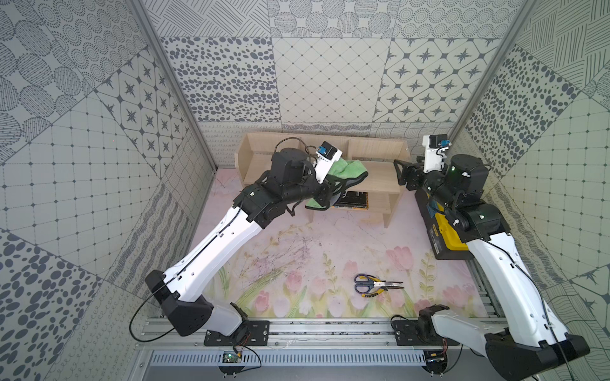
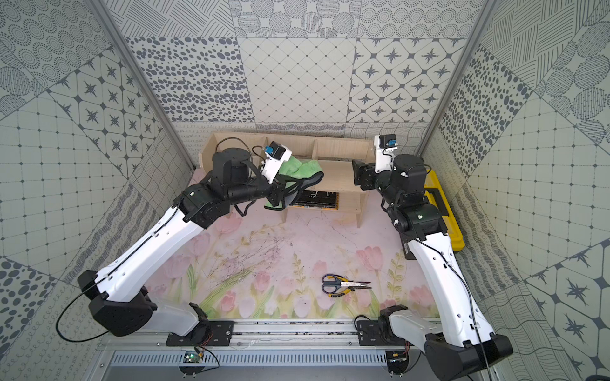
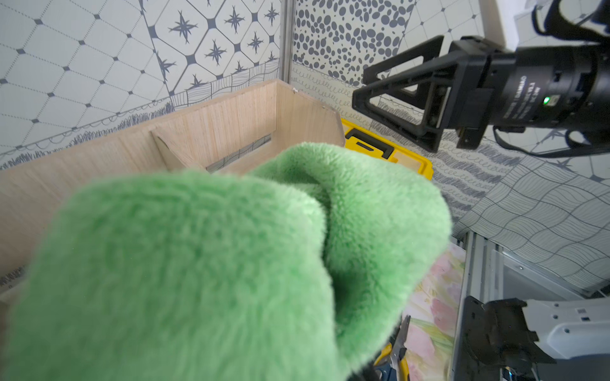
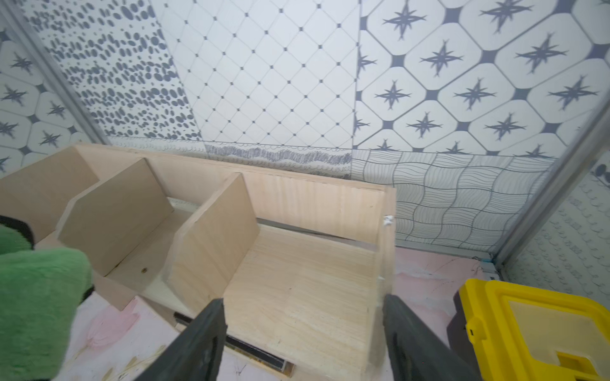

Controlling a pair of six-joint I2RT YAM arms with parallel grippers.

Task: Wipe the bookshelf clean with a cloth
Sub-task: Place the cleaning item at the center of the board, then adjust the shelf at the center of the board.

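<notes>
The cloth (image 1: 345,170) is soft, light and floppy. It sags bunched, green face up, from the left gripper (image 1: 330,194), which is clamped on it over the bookshelf's (image 1: 376,173) middle. The right gripper (image 4: 302,310) stands spread and empty by the end bay. I'd judge a pinch on a thick fold holds best, since a thin edge could slip.

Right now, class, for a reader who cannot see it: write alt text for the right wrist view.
The right gripper, jaws open and empty, points at the end bay of the pale wood bookshelf. The green cloth shows at one edge, a yellow toolbox at another.
</notes>
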